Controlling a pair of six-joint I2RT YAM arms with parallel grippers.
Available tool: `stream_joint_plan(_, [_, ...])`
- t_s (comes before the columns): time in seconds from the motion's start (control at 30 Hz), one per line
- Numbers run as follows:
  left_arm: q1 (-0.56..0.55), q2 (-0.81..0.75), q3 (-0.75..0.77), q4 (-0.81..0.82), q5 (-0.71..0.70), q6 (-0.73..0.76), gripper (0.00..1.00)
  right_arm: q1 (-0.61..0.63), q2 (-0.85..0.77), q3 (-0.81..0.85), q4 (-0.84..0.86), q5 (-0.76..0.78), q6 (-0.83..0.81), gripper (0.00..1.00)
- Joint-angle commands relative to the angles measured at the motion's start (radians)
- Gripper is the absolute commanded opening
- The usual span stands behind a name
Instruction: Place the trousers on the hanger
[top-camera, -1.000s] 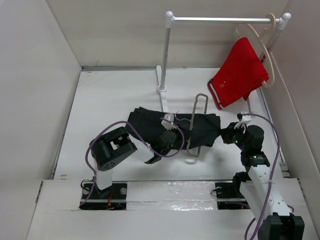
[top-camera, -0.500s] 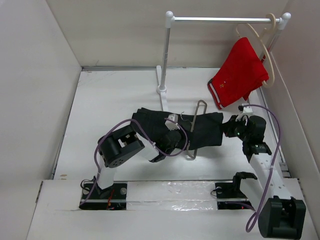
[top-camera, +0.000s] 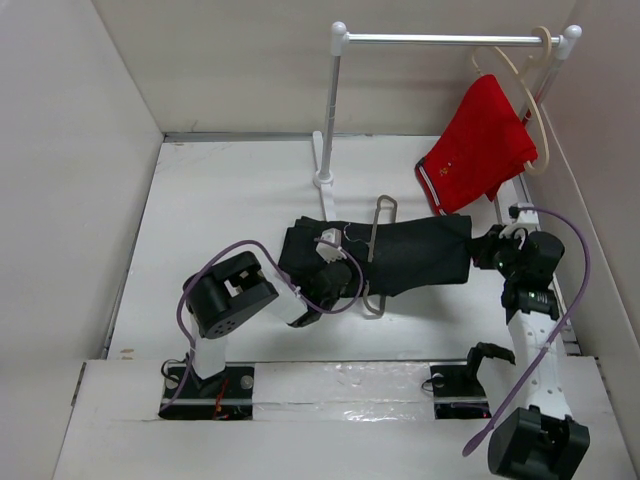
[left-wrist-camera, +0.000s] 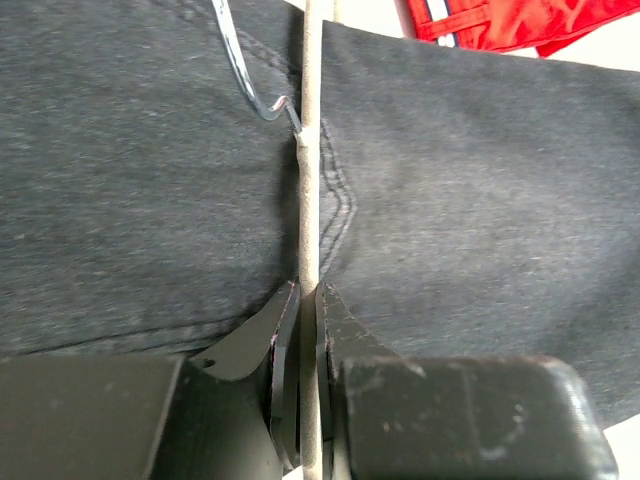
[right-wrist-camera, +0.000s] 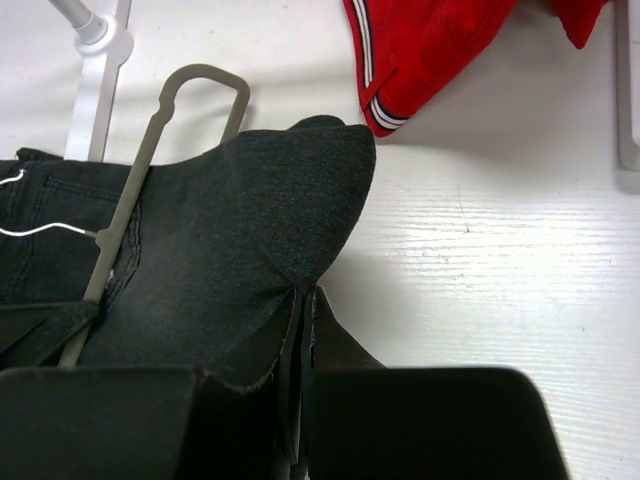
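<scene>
Left gripper (left-wrist-camera: 308, 300) clamped on thin rod of hanger (top-camera: 373, 240), fingers tight either side; hanger lies across trousers (top-camera: 415, 255) mid-table, far end of loop poking past fabric's far edge; one side of loop on top of cloth, other side hidden under it; black trousers spread sideways on white table (top-camera: 220, 200) between both arms; right gripper (right-wrist-camera: 303, 298) pinched on trousers' right edge, fabric drawn to a point at fingertips; red shorts (top-camera: 478, 145) hang on cream hanger (top-camera: 537, 120) from rail (top-camera: 440, 40), far right.
</scene>
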Motion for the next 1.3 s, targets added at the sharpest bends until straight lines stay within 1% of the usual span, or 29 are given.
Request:
stream_joint_plan(0.0, [0.012, -0.016, -0.035, -0.031, -0.058, 0.016, 0.00, -0.029, -0.007, 0.053, 0.079, 0.012, -0.029, 0.00])
stream_joint_plan(0.07, [0.012, -0.022, -0.034, -0.024, -0.055, 0.021, 0.00, -0.029, 0.017, 0.027, 0.078, -0.008, -0.041, 0.00])
stream_joint_plan(0.13, [0.012, -0.029, -0.031, -0.025, -0.064, 0.028, 0.00, -0.029, 0.040, -0.004, 0.114, -0.020, -0.040, 0.00])
stream_joint_plan(0.2, [0.012, -0.045, -0.028, -0.045, -0.076, 0.043, 0.00, -0.029, 0.057, -0.047, 0.175, 0.013, -0.032, 0.00])
stream_joint_plan(0.37, [0.012, -0.078, -0.035, -0.100, -0.127, 0.056, 0.00, -0.029, 0.079, -0.056, 0.193, 0.055, -0.021, 0.00])
stream_joint_plan(0.4, [0.026, -0.085, -0.035, -0.106, -0.125, 0.053, 0.00, -0.029, 0.080, -0.050, 0.196, 0.059, -0.017, 0.00])
stream_joint_plan(0.53, [0.026, -0.077, -0.032, -0.122, -0.122, 0.057, 0.00, -0.039, 0.048, -0.009, 0.157, 0.063, -0.012, 0.00])
stream_joint_plan(0.7, [0.026, -0.082, -0.023, -0.125, -0.131, 0.070, 0.00, -0.039, 0.013, -0.012, 0.134, 0.113, -0.018, 0.00])
stream_joint_plan(0.8, [0.026, -0.086, -0.011, -0.154, -0.142, 0.080, 0.00, -0.039, 0.016, -0.015, 0.120, 0.110, -0.017, 0.00])
stream_joint_plan(0.87, [0.035, -0.085, -0.006, -0.174, -0.147, 0.082, 0.00, -0.062, 0.001, 0.010, 0.089, 0.101, -0.024, 0.00])
stream_joint_plan(1.0, [0.053, -0.094, -0.028, -0.154, -0.132, 0.071, 0.00, -0.062, -0.038, 0.028, 0.078, 0.099, -0.024, 0.00])
stream_joint_plan(1.17, [0.053, -0.114, -0.017, -0.162, -0.130, 0.085, 0.00, -0.062, 0.010, 0.016, 0.089, 0.095, -0.023, 0.00])
stream_joint_plan(1.27, [0.044, -0.146, -0.022, -0.154, -0.127, 0.094, 0.00, -0.062, 0.056, -0.018, 0.129, 0.086, -0.020, 0.00])
